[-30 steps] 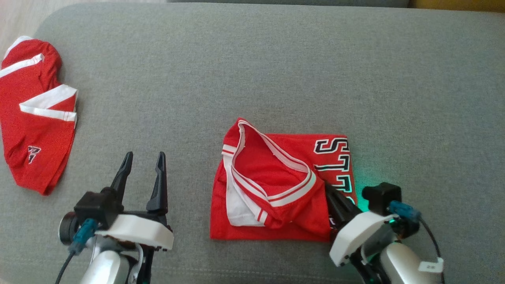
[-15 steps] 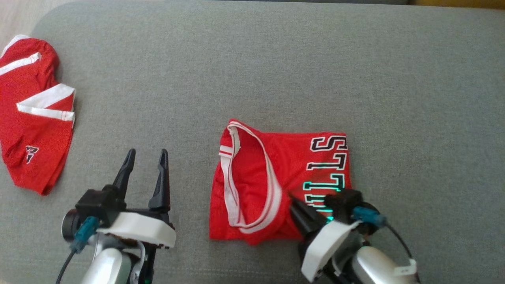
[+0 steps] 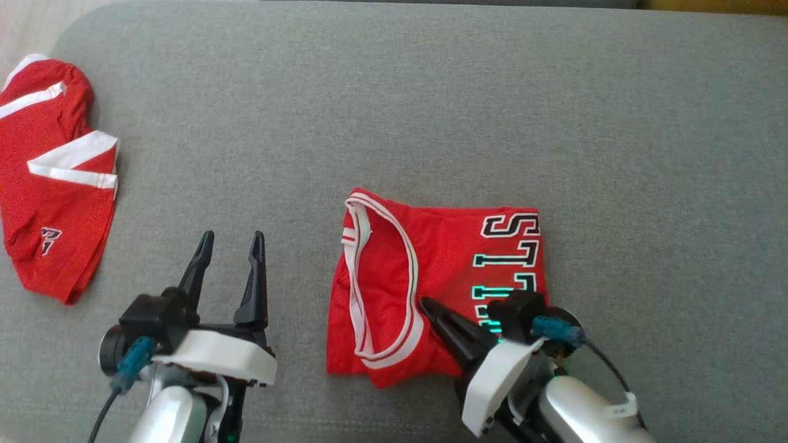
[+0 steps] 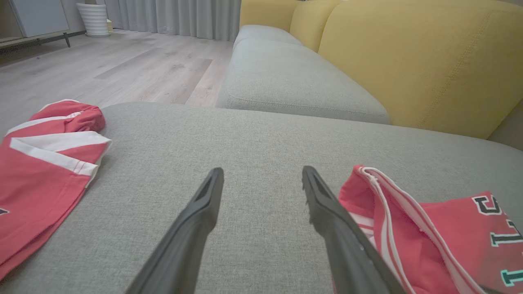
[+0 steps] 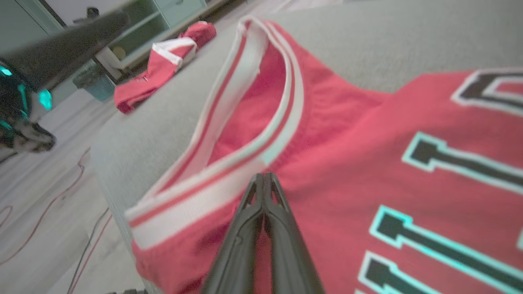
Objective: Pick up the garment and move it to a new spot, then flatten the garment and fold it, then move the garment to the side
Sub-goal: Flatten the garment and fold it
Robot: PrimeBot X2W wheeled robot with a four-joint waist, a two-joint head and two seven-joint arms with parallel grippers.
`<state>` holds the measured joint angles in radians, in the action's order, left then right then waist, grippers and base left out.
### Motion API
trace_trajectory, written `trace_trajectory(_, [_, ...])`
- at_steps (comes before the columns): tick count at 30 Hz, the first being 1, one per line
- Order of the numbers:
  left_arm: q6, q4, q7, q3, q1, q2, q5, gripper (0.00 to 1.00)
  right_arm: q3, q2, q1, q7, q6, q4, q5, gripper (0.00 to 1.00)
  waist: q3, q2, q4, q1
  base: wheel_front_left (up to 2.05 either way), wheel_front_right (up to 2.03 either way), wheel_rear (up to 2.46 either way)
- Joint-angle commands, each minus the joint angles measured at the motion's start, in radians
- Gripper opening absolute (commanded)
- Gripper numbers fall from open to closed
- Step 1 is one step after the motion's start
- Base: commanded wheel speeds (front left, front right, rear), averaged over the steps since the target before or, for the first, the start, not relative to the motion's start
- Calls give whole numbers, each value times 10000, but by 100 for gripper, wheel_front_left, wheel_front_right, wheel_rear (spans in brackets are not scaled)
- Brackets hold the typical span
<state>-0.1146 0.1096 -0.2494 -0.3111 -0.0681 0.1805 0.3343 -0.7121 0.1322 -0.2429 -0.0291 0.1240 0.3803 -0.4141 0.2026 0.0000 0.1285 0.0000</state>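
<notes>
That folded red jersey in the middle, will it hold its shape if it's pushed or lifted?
Probably not: the jersey lies in soft folds with a curling collar trim, so it should flop. It looks thin and light; a push from the shut right gripper would likely bunch it on the grey cushion rather than slide it whole.

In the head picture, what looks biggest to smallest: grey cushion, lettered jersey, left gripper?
grey cushion: largest
lettered jersey: next
left gripper: smallest, though it is nearer the camera, so it looks bigger than it is
</notes>
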Motion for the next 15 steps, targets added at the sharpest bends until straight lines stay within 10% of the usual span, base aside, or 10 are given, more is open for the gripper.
trace_trajectory(1, [9, -233, -123, 403, -395, 64, -98, 100, -53, -154, -300, 372, 67, -626, -163, 0, -32, 0, -60, 0, 0, 0, 0])
trace_trajectory(7, [13, -226, -123, 475, -335, 121, -153, 100, 1062, 66, -181, 877, 67, -1735, -329, 5, -231, 0, -301, 0, 0, 0, 0])
trace_trajectory(8, [9, -234, -123, 487, -323, 135, -162, 100, 1419, 114, -124, 946, 67, -1885, -196, 20, -284, 0, -342, 0, 0, 0, 0])
trace_trajectory(10, [-3, -268, -123, 507, -297, 162, -183, 100, 2262, 97, 113, 975, 67, -2138, -14, 100, -401, 0, -419, 0, 0, 0, 0])
trace_trajectory(15, [-59, -385, -123, 594, -143, 279, -192, 100, 4504, -94, 738, 1005, 67, -3016, 918, 100, -733, 0, -628, 0, 0, 0, 0])
